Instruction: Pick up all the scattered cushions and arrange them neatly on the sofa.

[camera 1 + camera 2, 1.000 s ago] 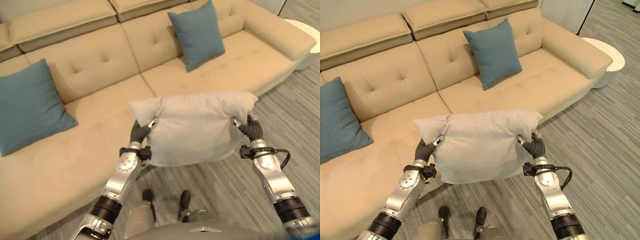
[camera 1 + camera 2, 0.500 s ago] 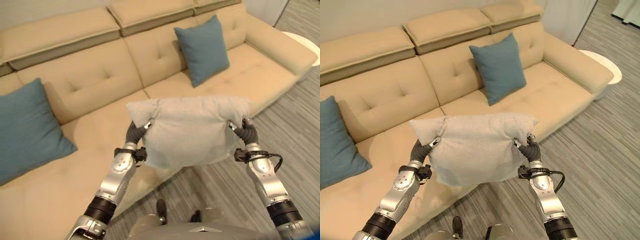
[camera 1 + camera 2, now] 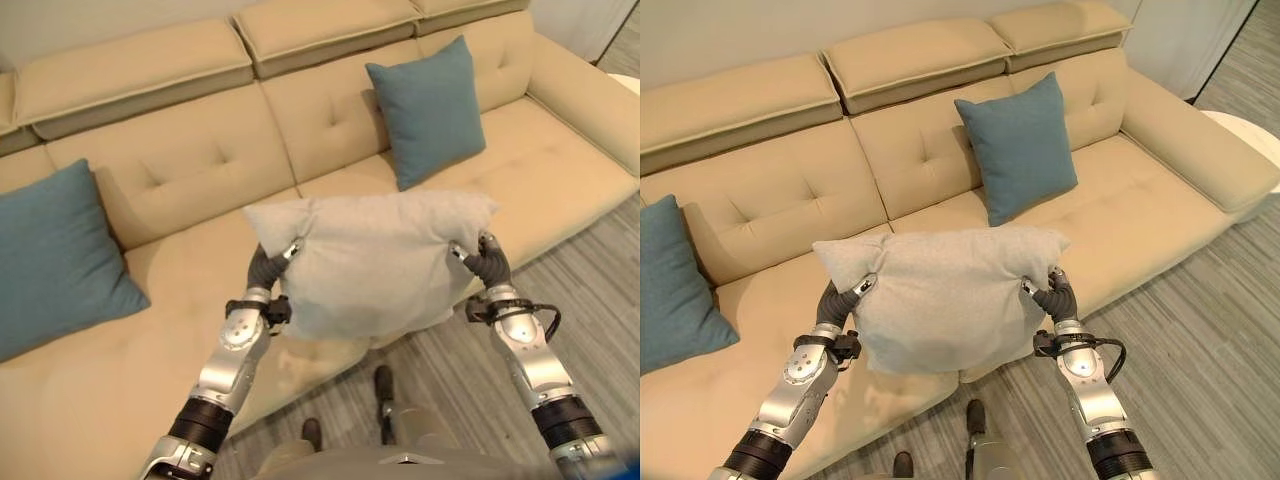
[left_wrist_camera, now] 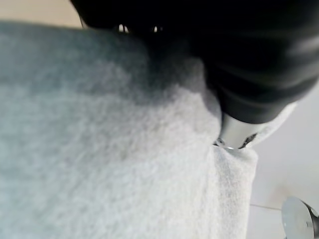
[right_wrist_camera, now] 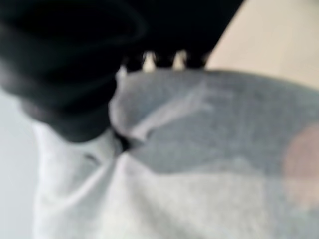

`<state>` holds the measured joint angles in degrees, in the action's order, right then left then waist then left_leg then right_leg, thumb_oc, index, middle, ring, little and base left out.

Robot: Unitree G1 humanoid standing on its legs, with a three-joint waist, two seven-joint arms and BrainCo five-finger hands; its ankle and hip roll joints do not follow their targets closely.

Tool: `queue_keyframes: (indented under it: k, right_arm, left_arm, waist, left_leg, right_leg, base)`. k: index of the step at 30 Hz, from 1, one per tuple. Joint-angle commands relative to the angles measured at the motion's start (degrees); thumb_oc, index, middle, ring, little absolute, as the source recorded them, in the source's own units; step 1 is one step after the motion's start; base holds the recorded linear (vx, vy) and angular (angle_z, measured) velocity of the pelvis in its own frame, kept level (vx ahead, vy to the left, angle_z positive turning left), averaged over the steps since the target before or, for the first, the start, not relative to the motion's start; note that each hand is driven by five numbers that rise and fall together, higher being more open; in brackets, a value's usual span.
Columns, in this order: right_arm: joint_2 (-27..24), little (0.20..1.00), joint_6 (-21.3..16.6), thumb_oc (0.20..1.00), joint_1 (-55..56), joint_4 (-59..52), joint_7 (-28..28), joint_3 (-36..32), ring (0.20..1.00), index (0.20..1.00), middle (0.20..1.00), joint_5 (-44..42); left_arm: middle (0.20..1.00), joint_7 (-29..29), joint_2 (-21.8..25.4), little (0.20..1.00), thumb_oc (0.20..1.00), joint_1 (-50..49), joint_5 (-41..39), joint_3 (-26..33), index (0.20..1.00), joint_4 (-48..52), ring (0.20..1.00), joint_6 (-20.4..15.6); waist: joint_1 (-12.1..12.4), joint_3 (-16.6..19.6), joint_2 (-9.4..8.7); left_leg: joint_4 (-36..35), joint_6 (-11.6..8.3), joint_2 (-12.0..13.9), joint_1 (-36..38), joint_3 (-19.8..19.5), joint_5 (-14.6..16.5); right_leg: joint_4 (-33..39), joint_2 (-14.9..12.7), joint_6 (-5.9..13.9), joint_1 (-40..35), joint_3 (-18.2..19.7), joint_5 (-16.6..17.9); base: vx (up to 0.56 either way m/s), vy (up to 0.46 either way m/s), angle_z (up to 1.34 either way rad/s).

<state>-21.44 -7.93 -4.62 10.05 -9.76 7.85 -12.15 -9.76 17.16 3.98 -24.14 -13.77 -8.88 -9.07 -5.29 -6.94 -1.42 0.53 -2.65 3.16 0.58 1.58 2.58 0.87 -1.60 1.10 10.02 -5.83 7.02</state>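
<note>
I hold a light grey cushion (image 3: 375,262) in the air over the front edge of the beige sofa (image 3: 200,150). My left hand (image 3: 266,268) pinches its left side and my right hand (image 3: 483,262) pinches its right side, each with fingers curled into the fabric. Up close, the grey cushion (image 4: 109,149) bunches under my left hand (image 4: 249,64), and the grey cushion (image 5: 199,164) folds against my right hand (image 5: 75,64). One teal cushion (image 3: 435,110) leans upright against the backrest right of centre. Another teal cushion (image 3: 55,255) leans at the sofa's left end.
The middle seat (image 3: 770,300) between the two teal cushions lies bare. Grey striped floor (image 3: 1200,340) runs along the sofa's front. A white round table (image 3: 1260,135) stands past the sofa's right arm.
The view has shifted, bringing the sofa closer and more centred. The grey cushion stays held between both hands, now further over the seat edge.
</note>
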Motion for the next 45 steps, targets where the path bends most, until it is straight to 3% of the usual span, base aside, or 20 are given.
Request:
queue_keyframes:
  k: [1, 3, 6, 9, 11, 12, 17, 20, 23, 29, 31, 35, 45]
  right_arm:
    - [-0.1, 0.200, -5.8, 0.200, -2.0, -4.5, 0.5, -1.9, 0.200, 0.200, 0.200, -1.8]
    - [-1.3, 0.200, -6.1, 0.200, -1.4, -5.0, 0.0, -2.4, 0.200, 0.200, 0.200, -2.5]
    - [-2.0, 0.200, -6.0, 0.200, -0.9, -5.3, -0.2, -3.1, 0.200, 0.200, 0.200, -2.6]
    - [-2.3, 0.200, -6.0, 0.200, -0.2, -5.6, -0.6, -4.0, 0.200, 0.200, 0.200, -2.6]
    - [-1.9, 0.200, -5.9, 0.200, 0.7, -5.6, -1.1, -4.8, 0.200, 0.200, 0.200, -2.8]
    - [-1.3, 0.200, -5.8, 0.200, 0.7, -5.8, -1.2, -4.5, 0.200, 0.200, 0.200, -2.9]
    - [0.0, 0.200, -5.1, 0.200, 0.5, -6.4, -0.7, -4.2, 0.200, 0.200, 0.200, -1.3]
    - [0.9, 0.200, -4.7, 0.200, -0.9, -6.1, -0.5, -3.5, 0.200, 0.200, 0.200, -0.3]
    - [1.7, 0.200, -4.8, 0.200, -1.3, -5.9, -0.2, -3.2, 0.200, 0.200, 0.200, -0.4]
    - [1.8, 0.200, -4.8, 0.200, -1.5, -5.6, -0.1, -3.5, 0.200, 0.200, 0.200, -0.5]
    - [1.7, 0.200, -5.1, 0.200, -1.3, -5.3, -0.4, -3.6, 0.200, 0.200, 0.200, -0.1]
    - [1.0, 0.200, -5.1, 0.200, -0.9, -5.1, -0.2, -3.9, 0.200, 0.200, 0.200, 0.0]
    - [-1.2, 0.200, -4.8, 0.200, 0.2, -7.9, -1.3, -6.4, 0.200, 0.200, 0.200, 1.6]
  left_arm:
    - [0.200, 2.3, 0.4, 0.200, 0.200, 4.8, -2.3, -1.8, 0.200, 4.9, 0.200, -6.2]
    - [0.200, 2.4, -0.1, 0.200, 0.200, 5.8, -3.0, -2.9, 0.200, 4.4, 0.200, -6.2]
    - [0.200, 2.6, -0.4, 0.200, 0.200, 6.1, -3.2, -3.3, 0.200, 4.1, 0.200, -6.1]
    - [0.200, 3.1, -0.7, 0.200, 0.200, 5.9, -3.0, -3.8, 0.200, 3.7, 0.200, -5.7]
    - [0.200, 3.2, -0.6, 0.200, 0.200, 5.8, -2.2, -3.9, 0.200, 3.4, 0.200, -5.1]
    - [0.200, 3.0, -0.5, 0.200, 0.200, 5.1, -2.0, -3.4, 0.200, 4.1, 0.200, -5.1]
    - [0.200, 3.6, 0.6, 0.200, 0.200, 3.6, -1.6, -3.1, 0.200, 5.1, 0.200, -4.7]
    - [0.200, 3.0, 1.9, 0.200, 0.200, 3.9, -1.5, -2.3, 0.200, 6.0, 0.200, -4.9]
    - [0.200, 2.8, 2.7, 0.200, 0.200, 4.3, -1.2, -1.6, 0.200, 5.8, 0.200, -5.3]
    - [0.200, 2.5, 2.3, 0.200, 0.200, 4.8, -1.5, -1.3, 0.200, 5.7, 0.200, -5.8]
    - [0.200, 2.4, 2.1, 0.200, 0.200, 5.2, -0.7, -1.6, 0.200, 5.1, 0.200, -6.1]
    - [0.200, 3.1, 1.7, 0.200, 0.200, 5.3, -0.6, -1.4, 0.200, 5.4, 0.200, -6.4]
    - [0.200, 1.6, 1.5, 0.200, 0.200, 5.4, -0.3, 0.7, 0.200, 8.2, 0.200, -6.3]
  waist:
    - [-0.2, 4.0, -1.91]
    - [-0.2, 3.3, -2.78]
    - [-0.6, 2.8, -3.09]
    - [-0.6, 2.7, -3.06]
    - [0.0, 2.2, -2.76]
    - [0.5, 2.2, -2.54]
    - [1.0, 3.7, -2.82]
    - [1.4, 3.3, -2.87]
    - [1.0, 2.9, -2.33]
    - [-1.0, 2.4, -1.56]
    - [-1.6, 1.9, -2.31]
    - [-1.2, 2.9, -2.92]
    - [-0.7, 5.6, -1.48]
  left_leg:
    - [6.0, -0.59, -1.7, -1.4, 1.3, 6.1]
    - [12.6, -2.02, -0.4, -5.6, 1.8, 5.3]
    - [15.8, -2.03, 0.8, -8.6, 3.6, 5.2]
    - [13.0, -1.23, 1.3, -11.5, 7.3, 3.5]
    - [10.5, -1.44, 0.6, -15.7, 11.3, -0.3]
    - [9.8, -1.36, 1.1, -15.9, 12.2, -0.7]
    - [6.8, 0.58, -0.3, -11.6, 11.6, 0.3]
    - [6.8, 2.71, -1.2, -8.5, 13.5, 2.7]
    - [6.3, 3.31, -1.2, -6.9, 13.4, 3.8]
    - [4.7, 2.73, -1.8, -4.2, 10.9, 4.5]
    - [5.6, 2.44, -2.3, -3.5, 10.0, 5.3]
    - [5.9, 1.74, -2.1, -3.6, 9.0, 5.3]
    - [0.2, -0.25, -0.6, 0.6, 7.2, 3.2]
  right_leg:
    - [-2.9, -2.7, 4.99, -2.1, 1.3, -6.9]
    - [-1.9, -3.0, 3.84, -3.8, -1.2, -8.0]
    - [-0.7, -3.3, 3.35, -5.4, -3.2, -8.8]
    - [0.4, -3.8, 3.56, -7.0, -5.8, -9.4]
    - [0.6, -3.3, 3.40, -8.8, -6.8, -10.5]
    - [0.0, -2.9, 3.62, -9.6, -6.3, -11.7]
    - [-4.0, -4.5, 4.68, -10.5, -4.9, -13.1]
    - [-12.8, -7.1, 7.10, -7.7, -3.6, -11.4]
    - [-16.7, -7.3, 7.78, -4.1, -1.1, -10.5]
    - [-9.0, -6.3, 7.46, 1.1, 2.6, -8.2]
    - [-7.0, -6.4, 8.31, 1.0, 4.6, -6.4]
    - [-4.8, -6.2, 7.48, -1.1, 3.6, -6.5]
    - [1.2, -4.3, 5.88, -8.4, -0.3, -8.3]
  base:
    - [0.06, -0.184, 0.80]
    - [0.06, -0.189, 0.63]
    - [0.02, -0.059, 0.70]
    - [0.07, -0.012, 0.61]
    - [0.19, 0.076, 0.77]
    - [0.28, 0.158, 0.52]
    - [0.24, 0.179, -0.35]
    - [0.15, 0.176, -0.40]
    - [0.10, 0.079, -0.24]
    - [0.13, -0.022, 0.14]
    - [0.09, -0.095, 0.54]
    - [0.08, -0.122, 0.25]
    - [0.10, -0.084, 0.11]
